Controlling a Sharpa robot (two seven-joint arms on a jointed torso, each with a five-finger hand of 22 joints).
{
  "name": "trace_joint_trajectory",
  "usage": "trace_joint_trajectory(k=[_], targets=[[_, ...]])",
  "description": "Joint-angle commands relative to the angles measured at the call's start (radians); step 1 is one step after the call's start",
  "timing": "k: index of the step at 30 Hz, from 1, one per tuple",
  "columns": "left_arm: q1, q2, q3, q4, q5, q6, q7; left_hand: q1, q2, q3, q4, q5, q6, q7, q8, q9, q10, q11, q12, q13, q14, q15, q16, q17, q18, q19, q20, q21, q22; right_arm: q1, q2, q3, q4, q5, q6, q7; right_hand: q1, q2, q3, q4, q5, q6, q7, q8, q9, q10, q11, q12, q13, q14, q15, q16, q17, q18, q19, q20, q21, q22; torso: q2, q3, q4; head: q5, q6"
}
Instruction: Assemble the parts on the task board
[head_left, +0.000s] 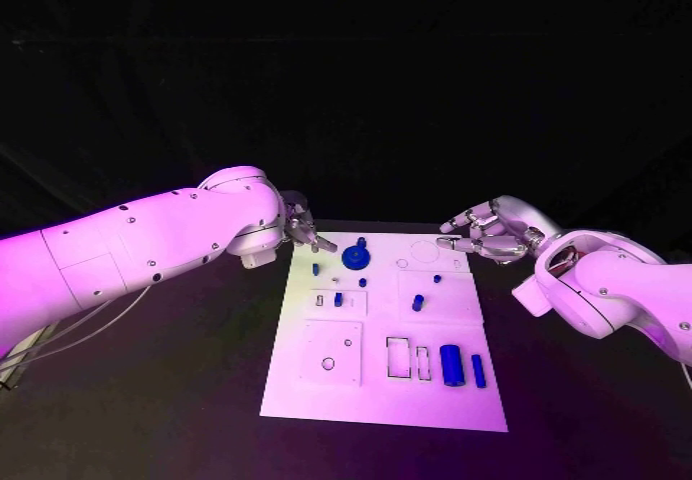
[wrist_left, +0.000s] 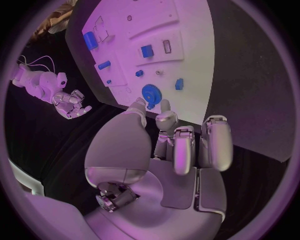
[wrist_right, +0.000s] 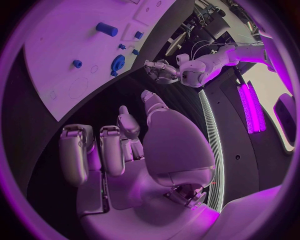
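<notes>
**Spotter:** What's the surface like from your end?

**Me:** Black surface (head_left: 144, 400), dark backdrop, with the white task board (head_left: 387, 400) lying in the middle. Small blue parts are scattered over it: a blue gear (head_left: 355, 258) up at the board's 12 o'clock end, a blue cylinder (head_left: 453, 365) and a thin blue bar (head_left: 477, 370) down toward 5 o'clock.

**Spotter:** And the hands?

**Me:** My left robot hand (head_left: 300, 228) hovers at the board's 11 o'clock corner, fingers closed, holding nothing. The right robot hand (head_left: 483, 235) sits off the 1 o'clock corner, loosely curled but also carrying nothing.

**Spotter:** Risks?

**Me:** I'd judge the left fingertips (wrist_left: 139, 106) are close enough to the gear to nudge it if I come down crooked. A careless sweep could also knock the small loose pieces beside it out of place.

**Spotter:** Do the wrist cameras help?

**Me:** The left wrist view shows how near those fingertips are to the gear, which the head view crowds together. The head view gives the whole board layout.
</notes>
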Motion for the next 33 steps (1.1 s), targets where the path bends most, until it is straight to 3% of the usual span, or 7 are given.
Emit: trace_joint_trajectory(k=[1, 4, 16, 33], targets=[[0.003, 0.015, -0.001, -0.028, -0.031, 0.022, 0.003, 0.006, 0.011, -0.009, 0.0, -0.001, -0.02, 0.007, -0.021, -0.024, -0.021, 0.005, -0.018, -0.018, 0.097, 0.012, -0.007, 0.248, 0.015, -0.008, 0.006, -0.009, 0.032, -0.001, 0.001, 0.0, 0.0, -0.003, 0.018, 0.006, -0.006, 0.004, -0.006, 0.002, 0.003, -0.002, -0.003, 0.006, -0.001, -0.007, -0.001, -0.005, 0.0, 0.072, -0.006, -0.006, 0.115, 0.007, 0.034, -0.005, -0.005, 0.195, 0.001, -0.0002, 0.0007, 0.006, 0.0], [0.004, 0.036, -0.007, -0.068, -0.056, 0.033, 0.005, 0.013, 0.019, -0.02, 0.001, -0.001, -0.031, 0.018, -0.045, -0.056, -0.037, 0.015, -0.034, -0.038, 0.095, 0.021, -0.011, 0.245, 0.017, -0.014, 0.013, -0.015, 0.024, -0.001, 0.003, 0.0, 0.0, -0.002, 0.02, 0.005, -0.006, 0.006, -0.006, 0.003, 0.004, -0.002, -0.003, 0.006, -0.001, -0.008, -0.001, -0.006, -0.002, 0.072, -0.007, -0.007, 0.114, 0.007, 0.033, -0.005, -0.006, 0.194, 0.002, -0.0012, 0.0001, 0.006, -0.001], [0.0, 0.093, -0.028, -0.178, -0.075, 0.082, 0.013, 0.018, 0.027, -0.029, 0.001, -0.001, -0.015, 0.018, -0.049, -0.076, -0.039, 0.016, -0.031, -0.039, 0.095, 0.023, -0.012, 0.244, 0.017, -0.014, 0.018, -0.016, 0.024, -0.001, 0.005, 0.0, 0.0, -0.003, 0.023, 0.006, -0.006, 0.007, -0.005, 0.003, 0.004, -0.002, -0.003, 0.006, -0.001, -0.008, -0.001, -0.006, -0.001, 0.072, -0.007, -0.007, 0.115, 0.007, 0.034, -0.005, -0.006, 0.194, 0.003, -0.0015, -0.0008, 0.01, -0.009], [-0.01, 0.131, -0.035, -0.221, -0.062, 0.169, 0.008, 0.003, 0.057, -0.045, 0.002, -0.001, 0.005, 0.014, -0.05, -0.101, -0.033, 0.014, -0.016, -0.032, 0.095, 0.022, -0.011, 0.244, 0.015, -0.005, 0.019, -0.009, 0.038, -0.001, 0.006, 0.0, 0.0, -0.004, 0.019, 0.006, -0.005, 0.011, -0.005, 0.003, 0.005, -0.002, -0.003, 0.006, -0.002, -0.009, -0.001, -0.007, -0.002, 0.072, -0.007, -0.007, 0.114, 0.007, 0.033, -0.005, -0.007, 0.193, 0.0, 0.0002, 0.0, 0.01, -0.013]])
